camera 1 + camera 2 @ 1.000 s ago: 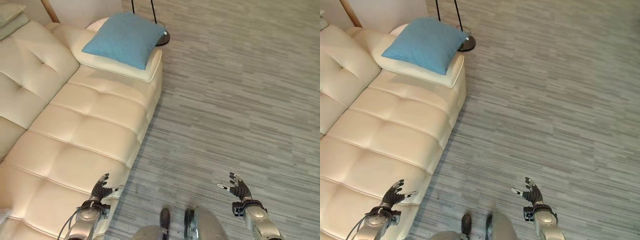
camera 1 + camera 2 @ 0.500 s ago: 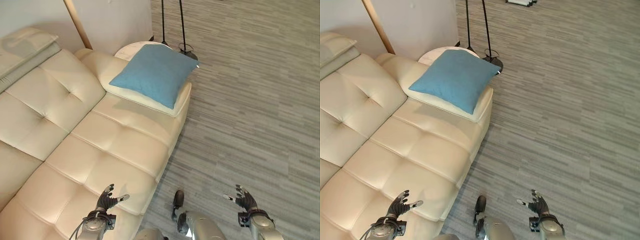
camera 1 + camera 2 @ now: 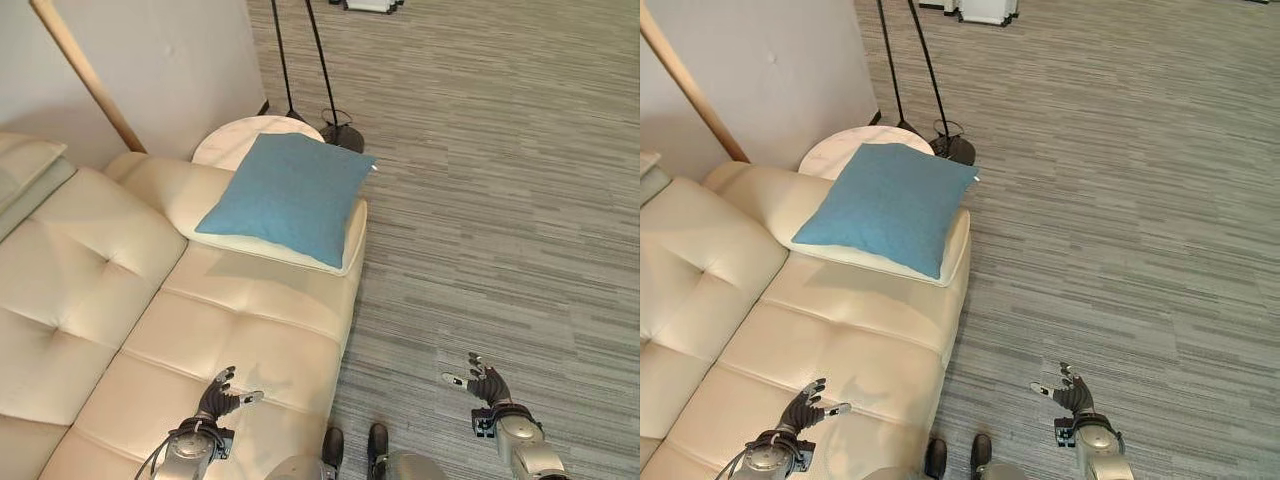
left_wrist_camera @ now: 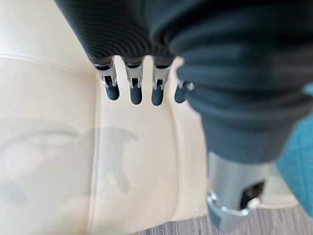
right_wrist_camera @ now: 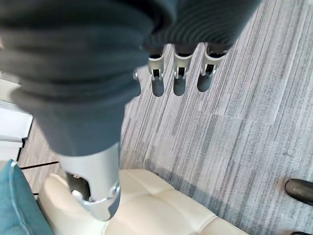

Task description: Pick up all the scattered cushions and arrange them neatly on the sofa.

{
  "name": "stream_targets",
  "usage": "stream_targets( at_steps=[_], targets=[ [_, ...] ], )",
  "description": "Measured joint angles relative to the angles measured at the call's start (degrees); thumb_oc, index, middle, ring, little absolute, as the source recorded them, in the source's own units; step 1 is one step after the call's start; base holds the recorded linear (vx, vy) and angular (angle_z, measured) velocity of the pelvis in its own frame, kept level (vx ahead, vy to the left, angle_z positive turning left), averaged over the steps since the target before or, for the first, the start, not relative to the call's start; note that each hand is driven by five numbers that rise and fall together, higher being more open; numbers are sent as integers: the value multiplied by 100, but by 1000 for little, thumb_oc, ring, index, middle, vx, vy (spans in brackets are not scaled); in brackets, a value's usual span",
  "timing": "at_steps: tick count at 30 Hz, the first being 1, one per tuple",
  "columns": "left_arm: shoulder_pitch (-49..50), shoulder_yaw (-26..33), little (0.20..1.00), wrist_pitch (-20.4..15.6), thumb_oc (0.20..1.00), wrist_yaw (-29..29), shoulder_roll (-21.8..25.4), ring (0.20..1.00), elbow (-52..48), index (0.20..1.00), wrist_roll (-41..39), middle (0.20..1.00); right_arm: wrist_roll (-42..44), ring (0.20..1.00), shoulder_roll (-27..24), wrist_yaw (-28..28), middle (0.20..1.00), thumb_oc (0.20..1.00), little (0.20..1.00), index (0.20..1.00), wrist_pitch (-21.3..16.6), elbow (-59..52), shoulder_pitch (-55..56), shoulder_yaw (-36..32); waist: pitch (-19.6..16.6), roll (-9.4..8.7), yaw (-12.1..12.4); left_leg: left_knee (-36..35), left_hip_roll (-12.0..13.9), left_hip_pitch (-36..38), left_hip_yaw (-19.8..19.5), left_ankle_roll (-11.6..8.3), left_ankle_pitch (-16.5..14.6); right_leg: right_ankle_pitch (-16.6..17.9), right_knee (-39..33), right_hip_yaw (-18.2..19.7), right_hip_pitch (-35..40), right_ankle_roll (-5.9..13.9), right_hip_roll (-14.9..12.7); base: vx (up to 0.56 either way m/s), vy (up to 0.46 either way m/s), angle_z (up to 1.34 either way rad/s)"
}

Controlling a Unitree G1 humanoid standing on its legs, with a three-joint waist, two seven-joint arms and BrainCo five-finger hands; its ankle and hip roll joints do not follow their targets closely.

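One blue cushion (image 3: 288,197), one sofa (image 3: 150,330)

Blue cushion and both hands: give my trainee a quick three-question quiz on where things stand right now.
1. True or false: the blue cushion lies on the floor.
2. The left hand hovers over: A) the floor B) the sofa C) the round side table.
3. Fill in: the right hand, over the floor, has its fingers ____.

Key: 1 false, it rests on the sofa's armrest end. 2 B. 3 open.
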Motion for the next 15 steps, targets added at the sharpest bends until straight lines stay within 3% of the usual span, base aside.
stream_targets(
  at_steps=[1, 2, 5, 8, 10, 11, 13, 14, 15],
  targets=[
    [-37, -1, 1000, 3, 1000, -2, 14, 1000, 12, 1000, 0, 1000, -21, 1000, -4, 30, 1000, 1000, 1000, 1000, -11, -28, -78, -7, 74, 69, -19, 23, 54, 49, 7, 188, -95, -179, 587, -37, -227, 271, -71, 174, -198, -56],
    [-9, 40, 1000, 2, 1000, 9, -8, 1000, 20, 1000, 0, 1000, -24, 1000, 26, 69, 1000, 1000, 1000, 1000, 14, 24, -81, 35, 145, 109, -13, 83, 74, 67, 100, 286, -271, -384, 1038, 50, -477, 337, -401, 199, -223, -25],
    [24, 27, 1000, 8, 1000, 5, -33, 1000, 96, 1000, 0, 1000, -62, 1000, 21, 83, 1000, 1000, 1000, 1000, 78, 11, -90, 17, 161, 76, -33, 114, 170, -37, 120, 196, -323, -452, 113, 59, -474, 258, -989, 262, -264, -25],
    [61, 89, 1000, 31, 1000, 21, -66, 1000, 289, 1000, -2, 1000, -138, 1000, 30, 81, 1000, 1000, 1000, 1000, 112, 36, -45, 4, 194, 68, -87, 175, 330, -171, 58, 15, -410, -256, -1307, 66, -412, 482, -1459, 359, -312, -17],
    [193, 280, 1000, 15, 1000, 91, -131, 1000, 297, 1000, -2, 1000, -187, 1000, 141, 90, 1000, 1000, 1000, 1000, 136, 48, 130, 16, 139, -40, -127, 154, 508, -100, -212, -135, -488, -186, -1213, 123, -205, 553, -1426, 362, -325, 30],
    [265, 284, 1000, 8, 1000, 92, -105, 1000, 305, 1000, -6, 1000, -224, 1000, 170, 99, 1000, 1000, 1000, 1000, 173, 116, 176, 97, 34, -214, -130, 68, 589, -13, -246, -243, -555, -123, -1058, 66, -96, 428, -1331, 288, -345, 35],
    [285, 192, 1000, 17, 1000, 102, -190, 1000, 315, 1000, -27, 1000, -225, 1000, 101, 92, 1000, 1000, 1000, 1000, 192, 257, 166, 164, -31, -159, -144, 166, 1044, -37, -432, -371, -644, 11, -847, -95, -72, 262, -943, 153, -271, 38],
    [288, 188, 1000, 11, 1000, 80, -201, 1000, 293, 1000, -27, 1000, -224, 1000, 70, 89, 1000, 1000, 1000, 1000, 191, 242, 189, 160, -58, -131, -144, 479, 1211, -160, -548, -263, -532, 9, -854, -125, -32, 169, -695, 103, -238, 48],
    [222, 188, 1000, 11, 1000, 83, -195, 1000, 313, 1000, -37, 1000, -217, 1000, 21, 77, 1000, 1000, 1000, 1000, 184, 261, 149, 155, -36, -215, -122, 998, 1268, -483, -521, -493, -222, 30, -855, -225, -36, -131, -607, 131, -238, 64]
  ],
)
